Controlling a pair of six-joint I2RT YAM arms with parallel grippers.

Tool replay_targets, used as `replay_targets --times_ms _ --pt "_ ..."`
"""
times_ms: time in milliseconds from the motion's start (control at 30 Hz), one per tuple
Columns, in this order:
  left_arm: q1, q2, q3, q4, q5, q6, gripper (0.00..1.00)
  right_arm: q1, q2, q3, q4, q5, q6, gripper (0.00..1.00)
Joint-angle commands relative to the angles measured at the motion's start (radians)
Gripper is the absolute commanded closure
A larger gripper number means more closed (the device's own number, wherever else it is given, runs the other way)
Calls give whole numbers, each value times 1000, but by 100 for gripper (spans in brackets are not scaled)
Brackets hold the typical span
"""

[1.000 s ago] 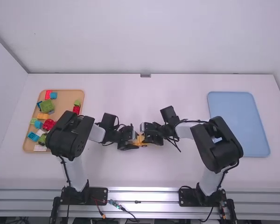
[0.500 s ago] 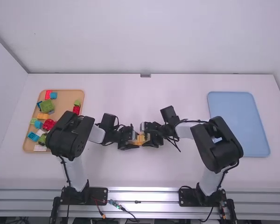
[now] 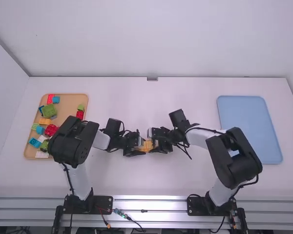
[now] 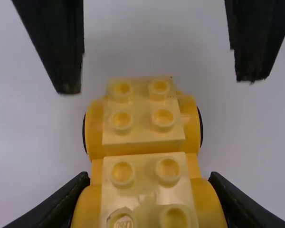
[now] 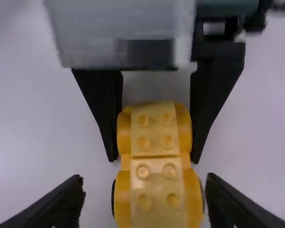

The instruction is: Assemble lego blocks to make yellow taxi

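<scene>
Holding, left hand (image 3: 141,146): pinching the yellow car (image 4: 144,137), one finger against each side of one end.
Right hand (image 3: 154,146): fingers spread, one on either side of the car's other end; gaps show between them and its sides.
Hand alignment: the two face each other across the car, tips near one another, close to the middle of the desk (image 3: 185,180).
Left arm (image 3: 74,144): rises from its base, bulky black section beside and partly over the wooden tray (image 3: 68,105) in the high view; white link and wrist turned inward, toward the middle.
Right arm (image 3: 234,158): leans outward above its base, then folds back; black section slants away from the camera and inward, overlapping a near corner of the blue tray (image 3: 249,129); white link and wrist point to the middle.
Car build: two pale yellow studded tops, one behind the other, over a deeper yellow body with rounded sides. Contact with desk: cannot tell.
Wooden tray: at the desk's left side, bearing loose blocks (image 3: 49,110) in red, green, blue and yellow.
Blue tray: at the desk's right side.
</scene>
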Motion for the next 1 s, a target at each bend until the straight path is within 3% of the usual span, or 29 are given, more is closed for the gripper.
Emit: replay_targets --times_ms 0,67,100,200,400,667,967 --pt "-5 7 -12 -8 -18 4 73 -11 -56 3 -11 -16 -29 41" --pt "-5 7 -11 -6 -16 4 73 -21 -61 3 -11 -17 -29 69" --pt "-5 7 -12 -6 -17 5 73 -26 -61 2 -13 -29 -28 99" --pt "-5 7 -13 -6 -17 4 73 -42 -60 -7 -12 -82 -30 100" --pt "-5 7 -12 -3 -16 4 74 -87 -24 -82 143 -188 -17 100" --pt "-5 7 -12 -3 -16 4 75 -87 47 -106 264 -194 65 100" --pt "-5 7 -12 -3 -16 5 76 -66 114 -84 262 -195 63 100"
